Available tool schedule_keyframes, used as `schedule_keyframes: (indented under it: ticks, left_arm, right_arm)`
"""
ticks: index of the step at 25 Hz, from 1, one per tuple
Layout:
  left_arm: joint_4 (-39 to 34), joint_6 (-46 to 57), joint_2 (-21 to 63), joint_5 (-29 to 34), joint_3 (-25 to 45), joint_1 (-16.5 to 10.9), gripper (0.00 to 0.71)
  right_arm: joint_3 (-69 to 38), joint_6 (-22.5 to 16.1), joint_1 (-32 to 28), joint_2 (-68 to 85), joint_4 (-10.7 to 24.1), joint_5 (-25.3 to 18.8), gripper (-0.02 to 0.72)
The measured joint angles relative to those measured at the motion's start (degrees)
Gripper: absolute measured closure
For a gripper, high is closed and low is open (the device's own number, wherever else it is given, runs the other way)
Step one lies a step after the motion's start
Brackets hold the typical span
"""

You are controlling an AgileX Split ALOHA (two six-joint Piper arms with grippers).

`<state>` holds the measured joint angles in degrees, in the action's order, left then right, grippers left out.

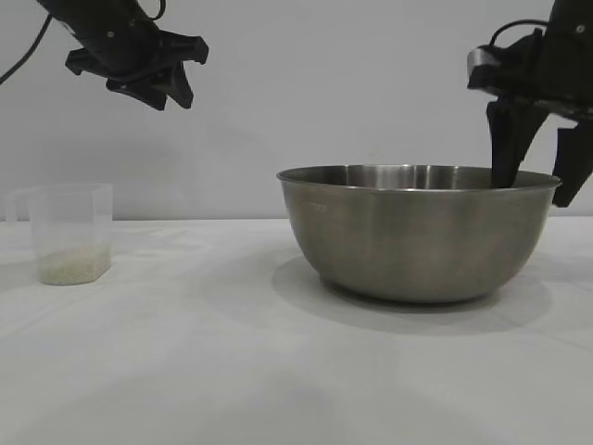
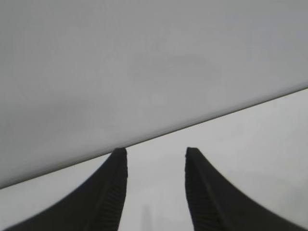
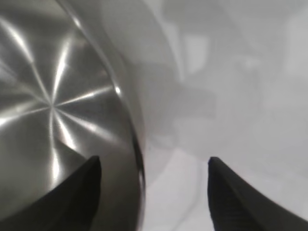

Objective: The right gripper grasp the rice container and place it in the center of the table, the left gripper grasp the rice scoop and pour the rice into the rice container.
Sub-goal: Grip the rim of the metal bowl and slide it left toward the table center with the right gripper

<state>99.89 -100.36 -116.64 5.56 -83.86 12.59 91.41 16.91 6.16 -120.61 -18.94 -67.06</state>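
The rice container [image 1: 412,232], a big steel bowl, stands on the white table [image 1: 232,362] right of centre. My right gripper [image 1: 536,190] is open and straddles the bowl's right rim, one finger inside and one outside. In the right wrist view the rim [image 3: 130,120] runs between the fingers of the right gripper [image 3: 154,161], nearer the inner one. The rice scoop [image 1: 74,232], a clear plastic cup, stands at the far left with rice [image 1: 74,269] in its bottom. High above and to the right of the cup, my left gripper [image 1: 171,100] hangs open and empty, as the left wrist view of the left gripper [image 2: 155,150] also shows.
A plain grey wall [image 1: 324,93] runs behind the table. Bare table surface lies between the cup and the bowl and along the front.
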Motion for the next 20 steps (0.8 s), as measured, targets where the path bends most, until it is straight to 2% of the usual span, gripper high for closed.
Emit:
schedule_keyframes:
  ticks: [1, 2, 3, 7, 10, 20]
  left_arm:
    - [0.0, 0.0, 0.0, 0.0, 0.0, 0.0, 0.466]
    - [0.0, 0.0, 0.0, 0.0, 0.0, 0.0, 0.466]
    - [0.0, 0.0, 0.0, 0.0, 0.0, 0.0, 0.466]
    - [0.0, 0.0, 0.0, 0.0, 0.0, 0.0, 0.466]
    - [0.0, 0.0, 0.0, 0.0, 0.0, 0.0, 0.466]
    - [-0.1, 0.0, 0.0, 0.0, 0.0, 0.0, 0.466]
  right_arm:
    - [0.0, 0.0, 0.2, -0.4, 0.0, 0.3, 0.251]
    - [0.0, 0.0, 0.3, -0.7, 0.0, 0.4, 0.311]
    - [0.0, 0.0, 0.5, -1.1, 0.0, 0.5, 0.31]
    - [0.0, 0.2, 0.7, -1.5, 0.4, 0.6, 0.569]
    - [0.0, 0.2, 0.7, -1.5, 0.4, 0.6, 0.703]
    - [0.0, 0.4, 0.9, -1.6, -4.2, 2.5, 0.703]
